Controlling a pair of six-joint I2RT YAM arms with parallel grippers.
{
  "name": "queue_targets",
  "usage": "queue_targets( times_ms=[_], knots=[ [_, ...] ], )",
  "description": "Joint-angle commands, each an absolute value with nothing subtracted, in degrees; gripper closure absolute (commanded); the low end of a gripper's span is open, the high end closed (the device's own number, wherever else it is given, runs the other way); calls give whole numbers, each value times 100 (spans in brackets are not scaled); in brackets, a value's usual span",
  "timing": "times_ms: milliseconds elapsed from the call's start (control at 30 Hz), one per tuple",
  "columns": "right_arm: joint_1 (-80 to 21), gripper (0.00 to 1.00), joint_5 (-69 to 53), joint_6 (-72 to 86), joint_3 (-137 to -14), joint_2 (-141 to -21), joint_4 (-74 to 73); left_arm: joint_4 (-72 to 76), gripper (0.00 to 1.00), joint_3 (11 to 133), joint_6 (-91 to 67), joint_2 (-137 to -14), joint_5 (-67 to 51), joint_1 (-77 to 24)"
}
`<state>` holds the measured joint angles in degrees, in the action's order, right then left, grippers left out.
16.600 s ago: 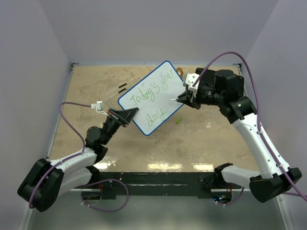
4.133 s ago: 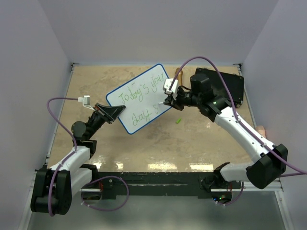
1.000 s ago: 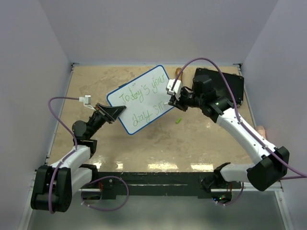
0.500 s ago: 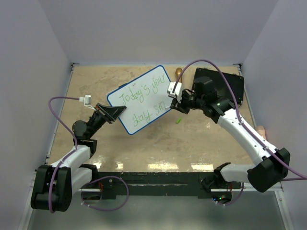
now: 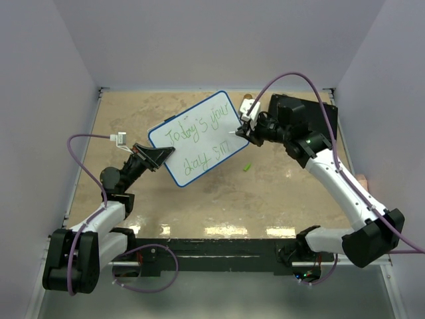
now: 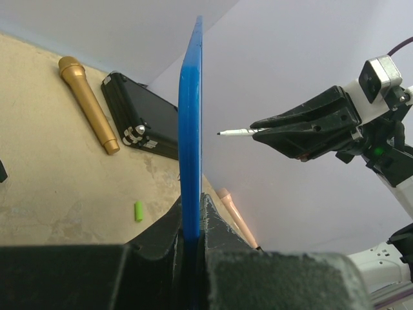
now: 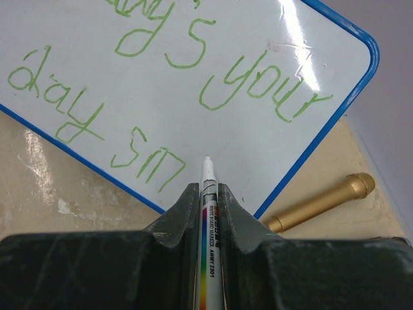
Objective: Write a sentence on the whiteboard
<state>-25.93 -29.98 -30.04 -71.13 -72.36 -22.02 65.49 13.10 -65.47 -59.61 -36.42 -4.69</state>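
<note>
Whiteboard (image 5: 199, 136) is standing tilted up off the tan table (image 5: 219, 199), toward the far middle of the workspace. I am watching my left gripper (image 5: 158, 157) pinching its lower left edge. From the left wrist camera I am seeing the board edge-on and upright, with the two black fingers (image 6: 216, 223) pressing against either side of its blue rim.

My right gripper (image 5: 247, 133) is reaching in from the right, jaws clamping down on a white marker (image 7: 208, 177) whose barrel is carrying a rainbow stripe. The marker is pointing at the board's writing face. The left wrist camera is showing its tip sitting just off the surface, not touching.

Green handwriting is running across the board, reading "Today's your" on the upper line and "day sm" on the lower. From the right wrist camera, the tip is aiming just past the last green strokes of that lower line.

A gold microphone (image 6: 87, 103) is lying on the table behind the board, just beside a black case (image 6: 139, 123). A small green cap (image 5: 246, 167) is lying on the table near the board's lower right edge, apart from it.
</note>
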Motion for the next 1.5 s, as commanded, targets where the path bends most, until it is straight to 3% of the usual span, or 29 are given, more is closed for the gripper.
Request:
queue_targets(
  times_ms=[0, 1467],
  knots=[
    [-2602, 100, -3015, -2839, -7295, -7339, -1864, 7365, 100, 1468, -6715, -5836, -3560, -483],
    [-2593, 100, -3181, -3085, -6882, -7295, -2320, 7462, 100, 1476, -6750, -5906, -3560, -483]
  ],
)
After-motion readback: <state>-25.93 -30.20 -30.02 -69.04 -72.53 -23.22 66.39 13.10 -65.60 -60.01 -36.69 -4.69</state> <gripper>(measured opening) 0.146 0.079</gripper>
